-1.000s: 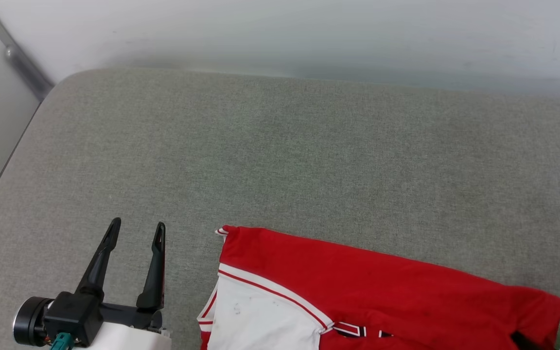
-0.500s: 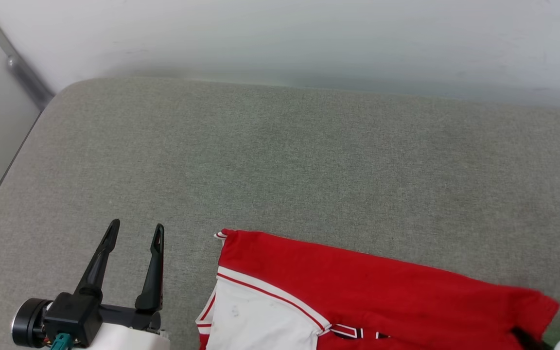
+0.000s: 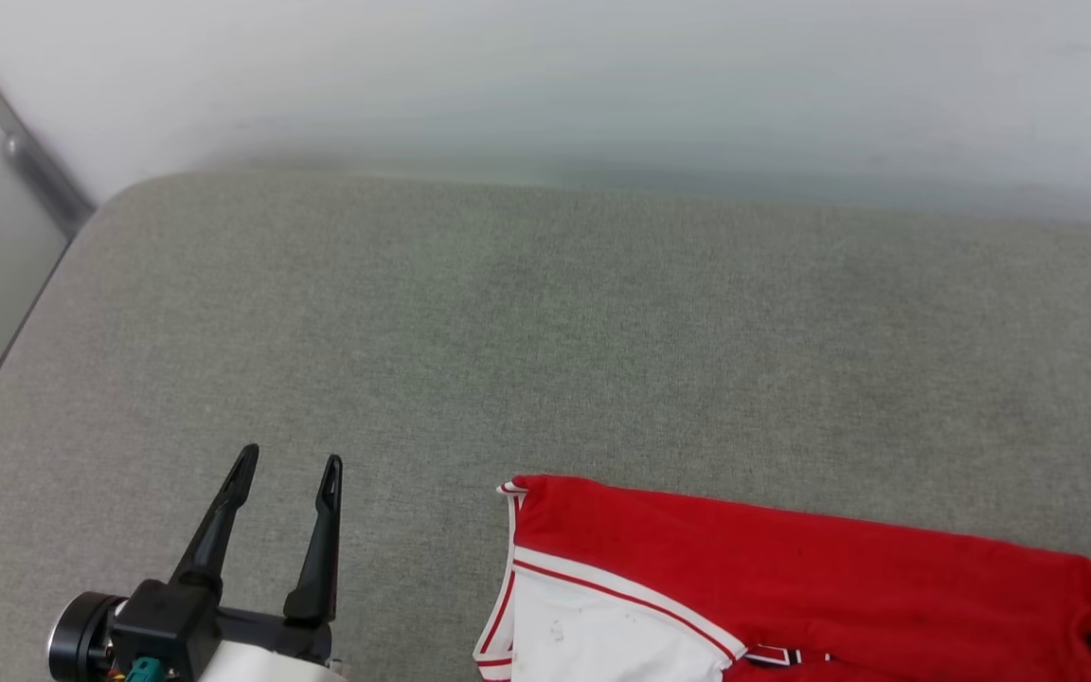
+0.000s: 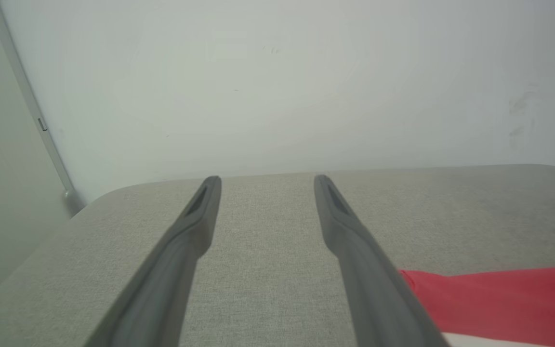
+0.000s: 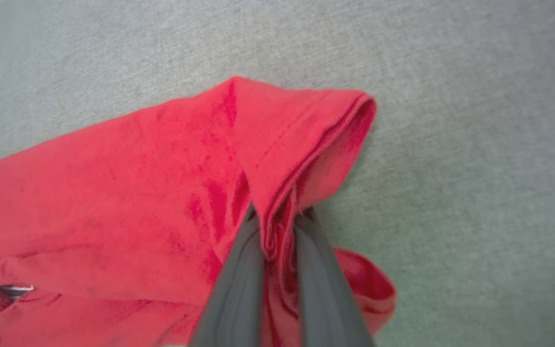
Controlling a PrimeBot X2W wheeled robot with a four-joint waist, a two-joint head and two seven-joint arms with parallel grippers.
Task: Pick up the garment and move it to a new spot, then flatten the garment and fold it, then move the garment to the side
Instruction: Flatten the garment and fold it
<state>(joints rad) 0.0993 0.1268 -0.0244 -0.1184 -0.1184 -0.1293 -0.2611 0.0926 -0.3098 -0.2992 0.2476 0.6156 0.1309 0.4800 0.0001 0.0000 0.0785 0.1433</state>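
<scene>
At the lower right of the head view, one garment (image 3: 792,578), red with one white sleeve showing, lies on the grey padded surface (image 3: 545,332). One right gripper (image 5: 279,217): two fingers clamped on a red fold. One left gripper (image 3: 290,457), lower left: two fingers spread, beside the garment, not touching.

Your left gripper (image 3: 290,461) sits at seven o'clock in the head view, fingers spread wide, pointing toward twelve (leaning slightly toward one). Your right gripper (image 5: 280,214) pinches tight on a fold of the garment (image 5: 113,168).
</scene>
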